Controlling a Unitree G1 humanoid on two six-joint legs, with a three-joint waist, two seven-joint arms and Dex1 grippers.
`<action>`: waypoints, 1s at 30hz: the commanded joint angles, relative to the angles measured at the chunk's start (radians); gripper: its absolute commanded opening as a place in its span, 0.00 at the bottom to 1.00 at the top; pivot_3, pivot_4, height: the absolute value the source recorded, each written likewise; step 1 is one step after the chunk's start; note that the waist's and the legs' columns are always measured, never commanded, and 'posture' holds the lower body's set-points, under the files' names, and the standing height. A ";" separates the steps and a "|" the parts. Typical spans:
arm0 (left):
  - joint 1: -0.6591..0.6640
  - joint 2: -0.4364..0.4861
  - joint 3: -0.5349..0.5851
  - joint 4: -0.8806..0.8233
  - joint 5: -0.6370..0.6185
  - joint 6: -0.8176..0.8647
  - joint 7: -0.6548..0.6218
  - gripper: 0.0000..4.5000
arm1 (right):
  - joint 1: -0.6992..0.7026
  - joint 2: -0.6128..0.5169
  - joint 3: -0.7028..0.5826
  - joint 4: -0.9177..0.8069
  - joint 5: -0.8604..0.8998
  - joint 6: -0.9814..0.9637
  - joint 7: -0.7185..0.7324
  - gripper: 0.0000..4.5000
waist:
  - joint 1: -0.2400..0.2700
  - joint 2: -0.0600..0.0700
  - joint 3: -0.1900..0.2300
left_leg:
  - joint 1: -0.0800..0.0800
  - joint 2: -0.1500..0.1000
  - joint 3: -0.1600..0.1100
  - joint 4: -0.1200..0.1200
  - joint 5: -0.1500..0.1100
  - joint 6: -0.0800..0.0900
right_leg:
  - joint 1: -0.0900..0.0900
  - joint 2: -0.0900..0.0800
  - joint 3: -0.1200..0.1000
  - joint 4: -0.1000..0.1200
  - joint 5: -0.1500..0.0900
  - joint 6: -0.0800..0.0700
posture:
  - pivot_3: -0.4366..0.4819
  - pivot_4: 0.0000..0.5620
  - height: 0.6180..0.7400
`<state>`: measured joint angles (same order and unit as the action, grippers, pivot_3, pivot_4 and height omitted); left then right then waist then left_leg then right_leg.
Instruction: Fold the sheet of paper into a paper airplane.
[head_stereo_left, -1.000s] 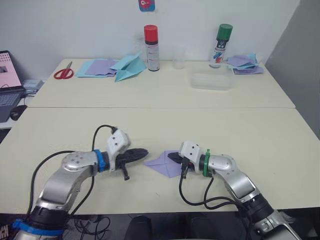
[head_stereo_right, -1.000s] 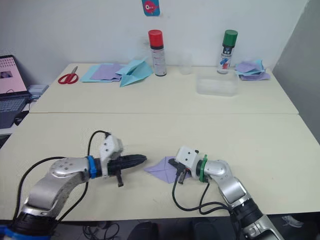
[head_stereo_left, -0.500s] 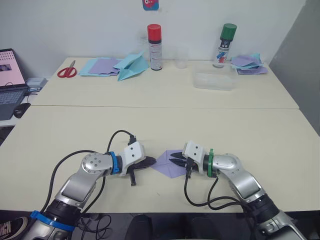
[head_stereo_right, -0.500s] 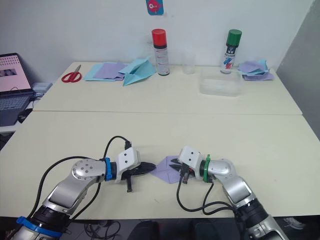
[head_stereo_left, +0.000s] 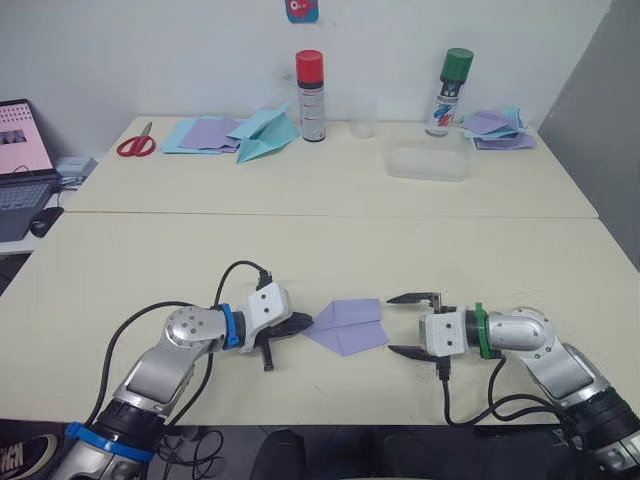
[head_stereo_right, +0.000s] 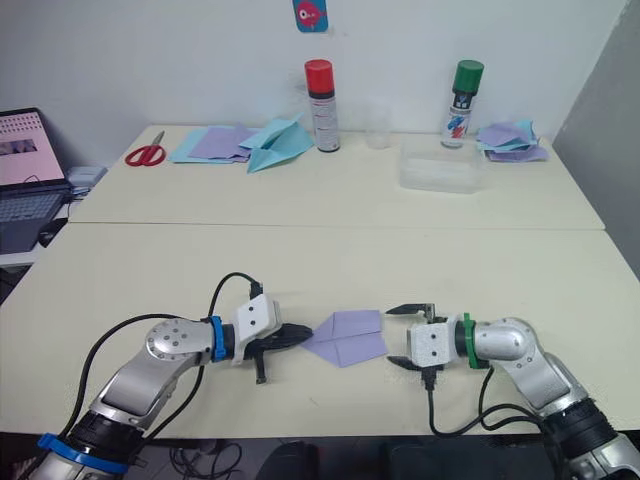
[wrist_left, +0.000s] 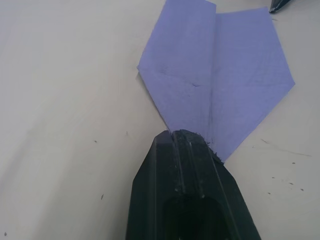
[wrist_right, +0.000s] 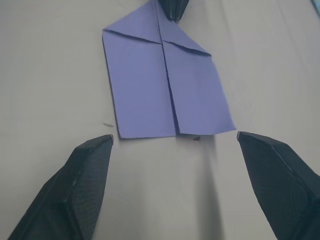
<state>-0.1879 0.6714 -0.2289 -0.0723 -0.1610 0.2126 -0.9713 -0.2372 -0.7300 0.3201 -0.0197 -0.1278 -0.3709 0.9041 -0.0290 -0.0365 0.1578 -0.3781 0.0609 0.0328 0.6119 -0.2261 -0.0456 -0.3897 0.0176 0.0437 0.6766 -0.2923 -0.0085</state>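
Left gripper (head_stereo_left: 298, 323): fingers together, pinching the nose tip of the sheet of paper (head_stereo_left: 348, 325).
Paper: flat on the near table (head_stereo_left: 500, 250), centre front, nose at 9 o'clock, long axis left-right.
Right gripper (head_stereo_left: 409, 324): fingers spread wide, just beside the tail edge at 3 o'clock, not touching.

Your sheet of paper (head_stereo_left: 346, 325) is light purple and lies flat on the table (head_stereo_left: 330, 250). It is partly folded, with one end made into a point. The point aims to 9 o'clock and the straight end faces 3 o'clock. A crease runs down its middle.
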 joint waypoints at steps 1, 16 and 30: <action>0.031 0.001 -0.026 0.049 0.036 0.040 0.005 0.00 | -0.018 -0.007 0.002 0.051 -0.075 -0.032 -0.030 0.94 | 0.000 0.000 0.000 | 0.000 0.000 0.000 0.000 0.000 0.000 | 0.000 0.000 0.000 0.000 0.000 0.000 | 0.48 0.27 1.00; 0.030 -0.009 -0.023 0.049 0.041 0.040 0.012 0.00 | -0.087 0.090 0.043 0.132 -0.091 -0.167 -0.063 0.94 | 0.000 -0.002 -0.002 | 0.005 0.001 0.001 0.000 0.000 0.000 | 0.003 0.000 0.001 0.002 -0.001 -0.001 | 0.48 0.27 1.00; 0.037 -0.010 -0.020 0.053 0.043 0.030 0.014 0.00 | -0.099 -0.097 0.067 0.150 -0.113 -0.346 0.051 0.94 | 0.003 -0.001 -0.001 | 0.003 0.000 0.001 0.000 0.000 0.000 | 0.003 -0.001 0.001 0.001 -0.001 0.000 | 0.48 0.27 1.00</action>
<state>-0.1808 0.6576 -0.2246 -0.0707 -0.1575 0.2131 -0.9627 -0.3439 -0.8020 0.3617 0.1200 -0.2132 -0.6976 0.9153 -0.0261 -0.0374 0.1564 -0.3749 0.0609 0.0340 0.6118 -0.2260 -0.0454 -0.3872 0.0166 0.0443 0.6777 -0.2932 -0.0084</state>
